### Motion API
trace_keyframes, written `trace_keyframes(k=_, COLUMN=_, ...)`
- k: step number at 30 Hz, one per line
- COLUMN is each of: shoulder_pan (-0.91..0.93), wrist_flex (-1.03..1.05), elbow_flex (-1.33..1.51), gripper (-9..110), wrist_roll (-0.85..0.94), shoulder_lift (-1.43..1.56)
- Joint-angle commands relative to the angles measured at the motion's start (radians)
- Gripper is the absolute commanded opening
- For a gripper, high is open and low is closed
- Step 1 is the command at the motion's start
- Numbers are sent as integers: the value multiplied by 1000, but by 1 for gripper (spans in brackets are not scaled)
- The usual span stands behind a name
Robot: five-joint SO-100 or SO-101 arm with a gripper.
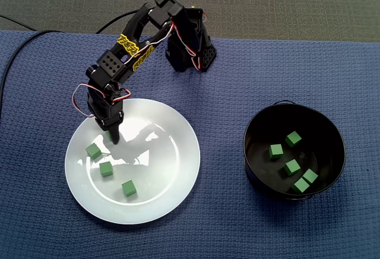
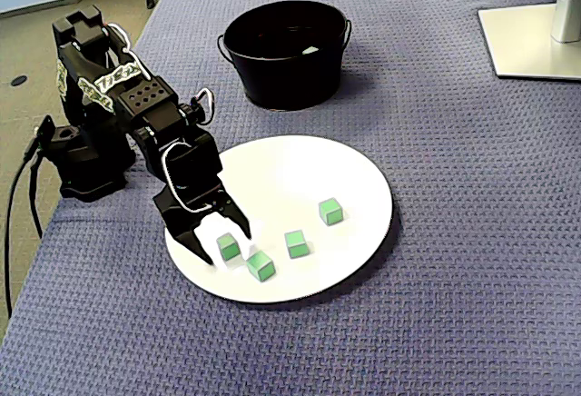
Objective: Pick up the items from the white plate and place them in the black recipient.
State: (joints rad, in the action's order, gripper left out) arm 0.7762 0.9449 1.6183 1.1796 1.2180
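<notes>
My pincer (image 2: pixel 226 243) is spread to a moderate width. Its tips are down at the round white plate (image 2: pixel 309 169) and one small green cube (image 2: pixel 227 249) sits between the jaws. I cannot tell whether either jaw touches it yet. In the other fixed view my pincer (image 1: pixel 113 138) hides most of that cube.

The main risk, as I judge it, is the glossy plate: if the jaws close off-centre, the cube may skid or twist out instead of being caught. A second green cube (image 2: pixel 260 266) lies just beside the one I am after, and a clumsy close could knock it toward the rim. Tips pressing hard might also shove the plate across the blue woven cloth surface (image 2: pixel 454 232).

The cube between my jaws looks a plain block with flat faces and a lighter top, sitting square on the plate — light and rigid, I would guess. A third green cube (image 2: pixel 296 243) and a fourth green cube (image 2: pixel 330 211) wait further along the plate. The round black bucket (image 1: pixel 261 128) stands well apart on the cloth, already holding five green cubes (image 1: pixel 291 167) of the same kind.
</notes>
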Motion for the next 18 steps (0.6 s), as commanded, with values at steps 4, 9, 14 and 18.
trace_keyframes(k=4, shoulder_pan=-11, wrist_flex=-34, elbow_flex=14, gripper=0, wrist_roll=-25, shoulder_lift=66)
trace_keyframes(k=9, shoulder_pan=9, wrist_flex=21, elbow_flex=-83, gripper=0, wrist_roll=-95, shoulder_lift=178)
trace_keyframes(k=14, shoulder_pan=-60, wrist_flex=118, elbow_flex=-345, gripper=0, wrist_roll=-379, shoulder_lift=371)
trace_keyframes(k=18, shoulder_pan=-252, wrist_flex=279, elbow_flex=-574, gripper=0, wrist_roll=-583, shoulder_lift=525)
